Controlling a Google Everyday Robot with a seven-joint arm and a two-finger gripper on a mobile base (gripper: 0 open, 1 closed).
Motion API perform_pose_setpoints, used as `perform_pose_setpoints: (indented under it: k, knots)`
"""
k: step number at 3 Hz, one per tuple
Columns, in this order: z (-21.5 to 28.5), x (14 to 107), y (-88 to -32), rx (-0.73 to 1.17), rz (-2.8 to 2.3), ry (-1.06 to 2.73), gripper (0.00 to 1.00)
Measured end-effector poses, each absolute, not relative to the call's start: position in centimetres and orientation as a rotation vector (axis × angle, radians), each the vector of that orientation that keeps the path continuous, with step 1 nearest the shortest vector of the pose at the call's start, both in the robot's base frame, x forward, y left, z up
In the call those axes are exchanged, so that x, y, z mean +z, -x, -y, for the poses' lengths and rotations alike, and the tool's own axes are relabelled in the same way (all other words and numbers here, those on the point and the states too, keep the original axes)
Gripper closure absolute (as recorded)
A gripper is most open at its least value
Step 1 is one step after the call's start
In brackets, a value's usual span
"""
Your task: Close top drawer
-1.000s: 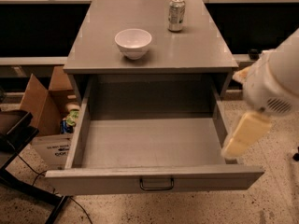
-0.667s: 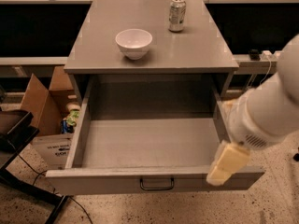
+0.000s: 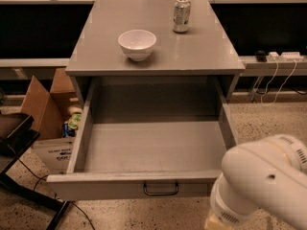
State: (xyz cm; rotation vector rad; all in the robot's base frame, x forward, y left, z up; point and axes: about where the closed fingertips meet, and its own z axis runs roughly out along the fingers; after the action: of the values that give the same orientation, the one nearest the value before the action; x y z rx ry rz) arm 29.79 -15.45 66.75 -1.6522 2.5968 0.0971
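Moved since earlier: the white arm has dropped lower and nearer, from beside the drawer's right wall to the near right corner of the view; the drawer is as far out as before.
Gripper: the gripper shows only as a cream sliver at the bottom edge, below the arm's wrist and just near of the drawer front's right end.
Gripper state: cannot tell, since almost all of it is cut off by the frame.
Top drawer: the top drawer is pulled fully out toward the near side, its deep grey box showing a bare floor.
Handle: a small dark wire handle sits at the middle of the front panel, left of the arm.
Cabinet top: a white bowl stands near the centre of the grey cabinet top, with a silver drink can farther back and to its right, apart from it.
Writing: the can's print is too blurred to read; the white carton on the left carries dark lettering that starts "DO NOT", the rest unreadable.
Left side: an open cardboard box holds unclear items, and a black frame is cut off by the left edge.
Right side: a power strip with cables sits far right.
Hidden: the arm covers the drawer front's right end.
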Motion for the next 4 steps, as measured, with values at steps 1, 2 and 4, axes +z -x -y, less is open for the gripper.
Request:
perform_pose_setpoints:
  k: [1, 2, 4]
  knots:
    - [18.3, 64.2, -26.2, 0.052, -2.714, 1.587, 0.73]
    - [18.7, 63.7, -25.5, 0.051, -2.732, 1.583, 0.96]
    - [16.0, 62.4, -27.6, 0.071, -2.619, 1.580, 1.00]
